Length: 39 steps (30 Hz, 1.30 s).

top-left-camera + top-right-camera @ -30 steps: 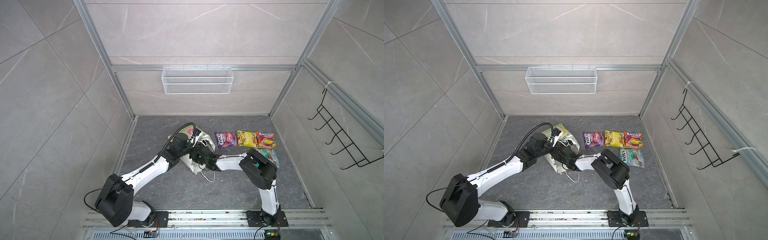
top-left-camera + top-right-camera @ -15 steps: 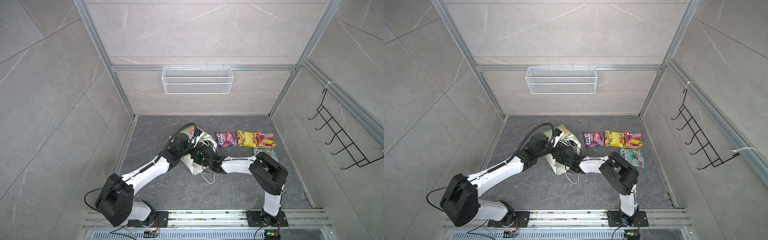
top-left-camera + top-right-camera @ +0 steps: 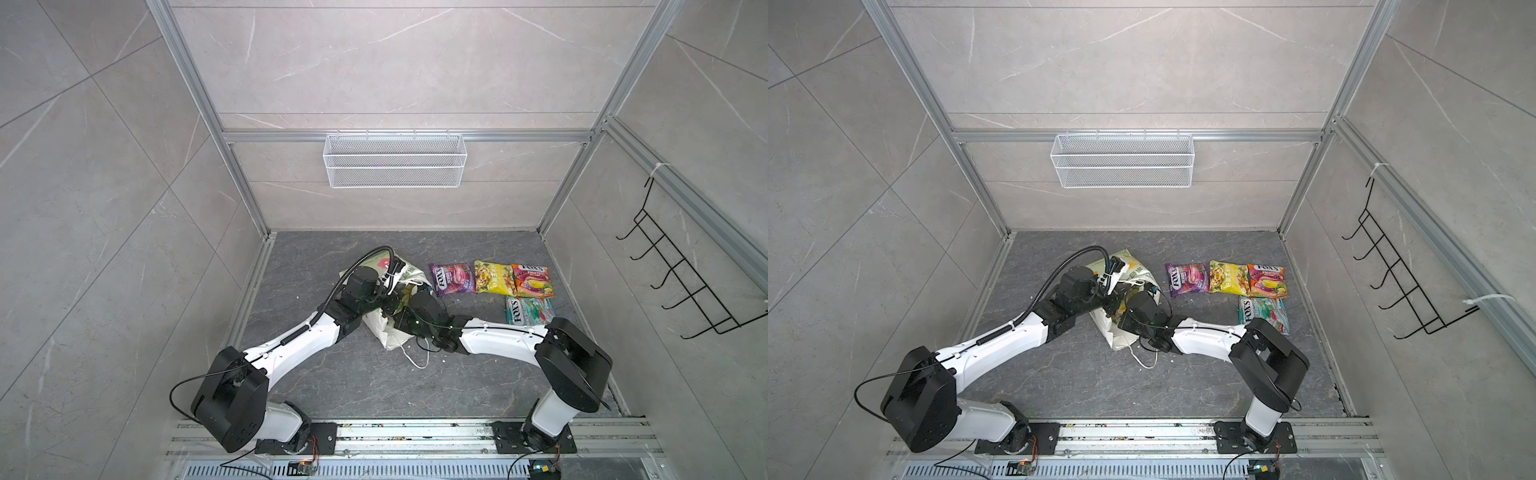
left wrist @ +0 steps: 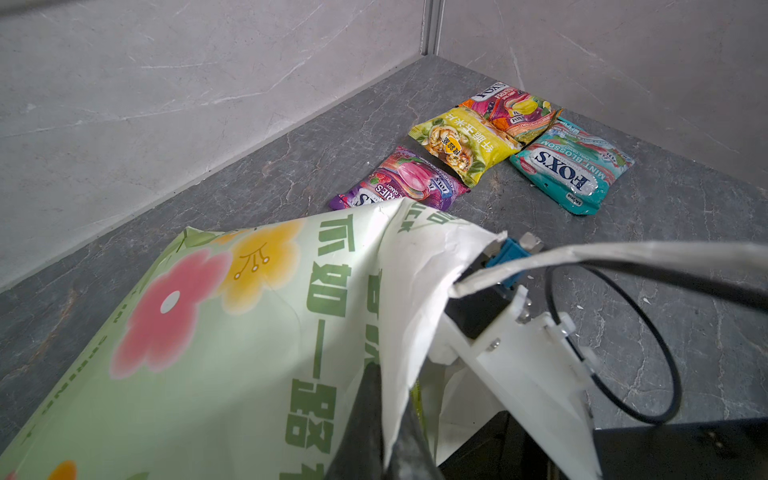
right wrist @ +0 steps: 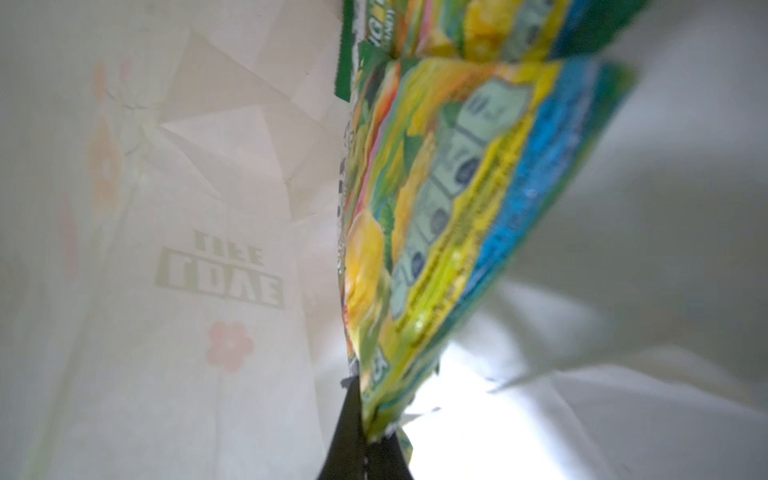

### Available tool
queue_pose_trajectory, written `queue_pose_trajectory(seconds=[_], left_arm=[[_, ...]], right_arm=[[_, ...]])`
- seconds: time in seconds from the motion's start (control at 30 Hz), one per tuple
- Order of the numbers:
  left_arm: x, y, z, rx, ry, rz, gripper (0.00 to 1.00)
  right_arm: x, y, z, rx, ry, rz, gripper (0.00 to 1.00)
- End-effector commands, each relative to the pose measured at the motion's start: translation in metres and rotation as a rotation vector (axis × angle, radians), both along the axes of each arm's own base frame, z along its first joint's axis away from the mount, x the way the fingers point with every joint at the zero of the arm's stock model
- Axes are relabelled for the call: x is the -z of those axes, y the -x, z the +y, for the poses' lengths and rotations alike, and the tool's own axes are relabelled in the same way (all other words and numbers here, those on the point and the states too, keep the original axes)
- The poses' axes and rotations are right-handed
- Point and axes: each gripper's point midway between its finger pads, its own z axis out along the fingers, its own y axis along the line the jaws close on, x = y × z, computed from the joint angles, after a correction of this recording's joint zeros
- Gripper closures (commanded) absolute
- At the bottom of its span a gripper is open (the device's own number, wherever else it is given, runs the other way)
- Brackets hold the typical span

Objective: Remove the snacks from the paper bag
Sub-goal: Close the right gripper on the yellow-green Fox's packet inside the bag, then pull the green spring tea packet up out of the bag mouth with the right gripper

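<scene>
Nearest us, along the bottom edge of both top views, runs the rail (image 3: 415, 434) that carries the two arm bases. From it both arms reach up to the middle of the frame and meet at the bag (image 3: 386, 332), which lies crumpled on the grey floor (image 3: 353, 386). The left gripper (image 4: 384, 415) is clamped tight on the bag's rim, the paper pinched between its dark fingers. The printed side with pink and yellow flowers and green lettering spreads away from it, and a white handle (image 4: 623, 252) stretches across the left wrist view. The right gripper (image 5: 368, 432) is inside the bag, closed on the corner of a green packet (image 5: 436, 228), with white paper on both sides. A second green packet (image 5: 457, 29) sits deeper in, blurred. In both top views the bag's mouth hides that gripper, so we see only its wrist. Further up, right of centre, four packets lie flat on the floor outside the bag. The teal packet (image 3: 528, 311) is closest, just beside the right arm's elbow. Above it the purple packet (image 3: 453, 279), yellow packet (image 3: 493, 277) and red packet (image 3: 532, 281) lie in a row, edge to edge. Farthest off, a white mesh basket (image 3: 395, 162) hangs on the back wall at upper centre, and a black hook rack (image 3: 685, 282) is on the right wall.
</scene>
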Motion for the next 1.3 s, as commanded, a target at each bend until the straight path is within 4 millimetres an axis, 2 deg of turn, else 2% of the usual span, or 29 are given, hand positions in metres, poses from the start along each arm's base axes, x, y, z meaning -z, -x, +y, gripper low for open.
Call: queue_pose_trajectory(seconds=[0.0, 0.1, 0.2, 0.33, 0.43, 0.57, 0.77, 0.9, 1.1, 1.27], left_arm=[[-0.007, -0.004, 0.001, -0.019, 0.018, -0.03, 1.0], [-0.005, -0.003, 0.0, -0.014, 0.021, -0.026, 1.0], [-0.004, -0.004, -0.001, -0.016, 0.02, -0.029, 1.0], [-0.007, -0.002, -0.001, -0.012, 0.034, -0.023, 1.0], [-0.006, -0.003, -0.001, -0.012, 0.029, -0.023, 1.0], [-0.014, -0.002, -0.001, -0.013, 0.044, -0.023, 1.0], [-0.016, 0.0, -0.001, -0.012, 0.049, -0.021, 1.0], [-0.017, 0.002, -0.001, -0.004, 0.056, -0.019, 1.0], [-0.021, 0.002, -0.004, 0.009, 0.06, -0.016, 1.0], [-0.021, 0.001, -0.004, 0.008, 0.056, -0.022, 1.0]], right_arm=[[-0.005, 0.006, -0.017, 0.017, 0.057, -0.016, 0.97], [0.005, 0.01, -0.024, 0.02, 0.085, 0.002, 0.94], [0.012, 0.011, -0.029, 0.012, 0.121, -0.009, 0.84], [0.004, 0.007, -0.028, 0.004, 0.122, -0.05, 0.66], [0.004, 0.001, -0.03, 0.008, 0.133, -0.075, 0.59], [-0.001, -0.005, -0.025, -0.016, 0.119, -0.111, 0.56], [0.007, -0.012, -0.024, 0.012, 0.104, -0.092, 0.51], [0.014, -0.02, -0.03, 0.06, 0.123, -0.081, 0.48], [0.028, -0.028, -0.026, 0.071, 0.114, -0.071, 0.47], [0.028, -0.037, -0.015, 0.051, 0.07, -0.101, 0.49]])
